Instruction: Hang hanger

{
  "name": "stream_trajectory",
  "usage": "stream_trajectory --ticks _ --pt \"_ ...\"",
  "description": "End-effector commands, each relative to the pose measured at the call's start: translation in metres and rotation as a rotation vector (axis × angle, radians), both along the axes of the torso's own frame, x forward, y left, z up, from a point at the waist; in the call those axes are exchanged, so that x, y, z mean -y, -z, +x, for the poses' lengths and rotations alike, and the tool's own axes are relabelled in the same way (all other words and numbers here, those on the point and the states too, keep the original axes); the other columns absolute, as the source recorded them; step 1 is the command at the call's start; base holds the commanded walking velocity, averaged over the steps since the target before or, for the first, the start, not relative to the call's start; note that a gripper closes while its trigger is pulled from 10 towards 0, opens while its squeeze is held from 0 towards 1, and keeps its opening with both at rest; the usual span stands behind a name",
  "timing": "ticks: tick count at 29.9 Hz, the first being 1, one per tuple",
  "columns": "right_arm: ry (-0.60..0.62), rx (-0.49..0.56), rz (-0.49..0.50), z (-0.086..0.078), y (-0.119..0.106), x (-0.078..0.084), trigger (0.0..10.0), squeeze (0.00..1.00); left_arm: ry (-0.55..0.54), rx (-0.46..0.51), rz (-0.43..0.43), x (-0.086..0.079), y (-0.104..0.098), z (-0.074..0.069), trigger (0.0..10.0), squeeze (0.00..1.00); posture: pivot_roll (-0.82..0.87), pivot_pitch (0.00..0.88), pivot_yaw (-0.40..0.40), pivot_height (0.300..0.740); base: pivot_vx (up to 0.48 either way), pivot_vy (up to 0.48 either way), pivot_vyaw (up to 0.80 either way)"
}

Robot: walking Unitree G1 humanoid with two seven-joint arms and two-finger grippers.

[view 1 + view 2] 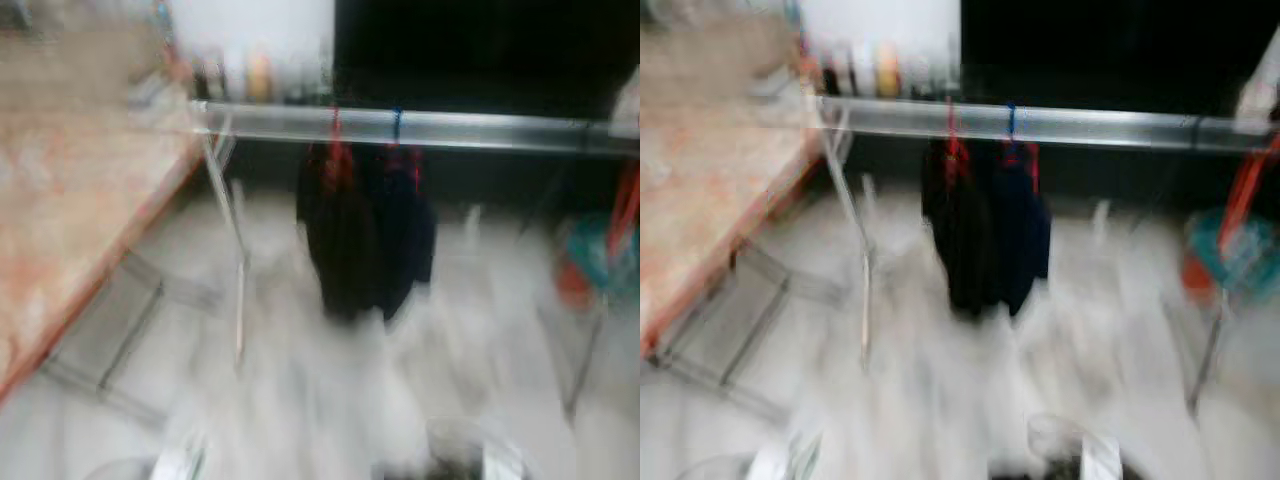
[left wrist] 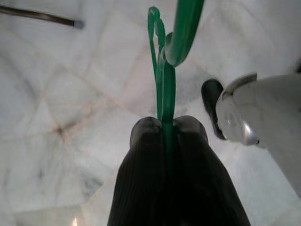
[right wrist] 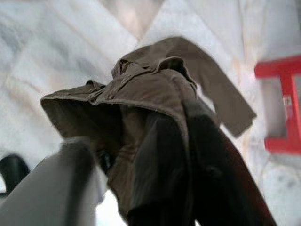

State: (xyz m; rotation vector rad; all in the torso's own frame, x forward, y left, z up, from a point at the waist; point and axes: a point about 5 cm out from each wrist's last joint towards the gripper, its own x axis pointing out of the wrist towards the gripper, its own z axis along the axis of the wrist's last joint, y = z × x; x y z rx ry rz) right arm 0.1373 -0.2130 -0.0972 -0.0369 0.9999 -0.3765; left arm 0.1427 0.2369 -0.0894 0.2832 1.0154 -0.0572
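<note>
Left gripper (image 2: 167,127) pinched tight on green hanger (image 2: 165,70); right gripper (image 3: 183,141) clamped on brown shirt (image 3: 141,94). Could miss the far rail (image 1: 420,128), blurry from walking, or bump 2 dark clothes (image 1: 365,240).

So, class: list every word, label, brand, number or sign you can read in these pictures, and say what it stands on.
None can be read.
Bottles behind the clothes rail: any labels are too blurred.
Green hanger, brown garment, dark clothes on the rail: no text shows.

1 green hanger (image 2: 164,70), 1 brown garment (image 3: 155,94), 1 rail (image 1: 420,128).
</note>
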Motion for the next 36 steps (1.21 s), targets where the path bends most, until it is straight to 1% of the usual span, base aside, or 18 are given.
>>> stream_trajectory --ticks 1,15,22,26,32,36 --pt "0.004 0.026 -0.014 0.006 -0.003 0.005 10.0 0.00 -0.007 -0.008 -0.004 0.000 0.001 -0.003 10.0 0.00 0.07 0.000 0.018 0.740 -0.289 0.000 0.00" --pt "-0.001 0.023 -0.020 0.006 -0.004 0.006 10.0 0.00 -0.009 -0.004 -0.006 0.001 0.001 -0.002 10.0 0.00 0.07 0.000 0.015 0.740 -0.290 0.000 0.00" --pt "0.000 0.025 -0.019 0.006 -0.003 0.006 10.0 0.00 -0.018 -0.018 0.001 -0.005 0.001 -0.007 10.0 0.00 0.07 0.000 0.016 0.740 -0.290 0.000 0.00" --pt "-0.001 0.025 -0.019 0.006 -0.003 0.005 10.0 0.00 -0.017 -0.017 0.002 -0.006 0.001 -0.006 10.0 0.00 0.07 0.000 0.016 0.740 -0.291 0.000 0.00" --pt "-0.005 0.035 -0.019 0.009 -0.005 0.005 10.0 0.00 -0.017 0.021 -0.009 -0.003 -0.002 0.003 10.0 0.00 0.07 0.000 0.015 0.740 -0.291 0.000 0.00" --pt "-0.008 0.041 -0.020 0.011 -0.005 0.005 10.0 0.00 -0.021 0.032 -0.013 -0.002 -0.003 0.005 10.0 0.00 0.07 0.000 0.014 0.740 -0.327 0.000 0.00"
